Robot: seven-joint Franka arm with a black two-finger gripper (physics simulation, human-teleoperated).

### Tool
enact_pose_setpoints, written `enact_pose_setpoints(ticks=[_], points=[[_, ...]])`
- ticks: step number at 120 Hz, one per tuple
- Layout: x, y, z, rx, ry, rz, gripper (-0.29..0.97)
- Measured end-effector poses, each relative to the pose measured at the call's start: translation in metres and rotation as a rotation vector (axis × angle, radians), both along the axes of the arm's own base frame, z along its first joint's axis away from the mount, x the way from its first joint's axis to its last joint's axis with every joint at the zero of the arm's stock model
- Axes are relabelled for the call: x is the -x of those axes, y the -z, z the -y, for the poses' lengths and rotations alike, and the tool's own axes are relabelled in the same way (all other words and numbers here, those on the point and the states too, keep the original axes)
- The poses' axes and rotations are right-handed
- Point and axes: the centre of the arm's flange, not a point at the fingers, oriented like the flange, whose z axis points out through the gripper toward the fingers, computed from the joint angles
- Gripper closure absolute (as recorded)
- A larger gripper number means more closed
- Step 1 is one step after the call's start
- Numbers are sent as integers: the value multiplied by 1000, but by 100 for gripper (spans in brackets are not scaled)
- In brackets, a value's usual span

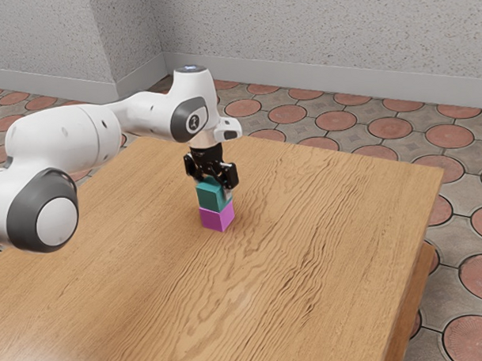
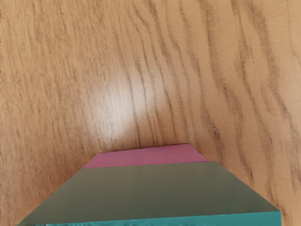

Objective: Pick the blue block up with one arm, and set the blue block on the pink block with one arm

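The blue block [image 1: 212,196], teal in colour, rests squarely on top of the pink block [image 1: 217,218] near the middle of the wooden table [image 1: 307,249]. My gripper [image 1: 212,180] points straight down over the stack, one black finger against each side of the blue block's upper part, so it is shut on it. In the wrist view the blue block [image 2: 155,193] looms just under my hand, and a strip of the pink block [image 2: 146,156] shows beyond its far edge.
The table's right edge [image 1: 421,245] drops off to a tiled floor in the exterior view's right. My white arm [image 1: 81,146] reaches in from the exterior view's left over the table's back corner.
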Motion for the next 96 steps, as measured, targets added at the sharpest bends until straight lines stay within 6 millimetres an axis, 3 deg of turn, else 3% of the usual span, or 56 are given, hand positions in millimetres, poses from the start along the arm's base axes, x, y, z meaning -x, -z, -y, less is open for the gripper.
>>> enact_pose_setpoints(ticks=[20,37,68,96], points=[[0,-10,-3,-4,-2,8,3],[2,-34,-2,-8,0,26,2],[7,-59,-2,-11,1,37,0],[11,-70,2,-9,10,27,0]])
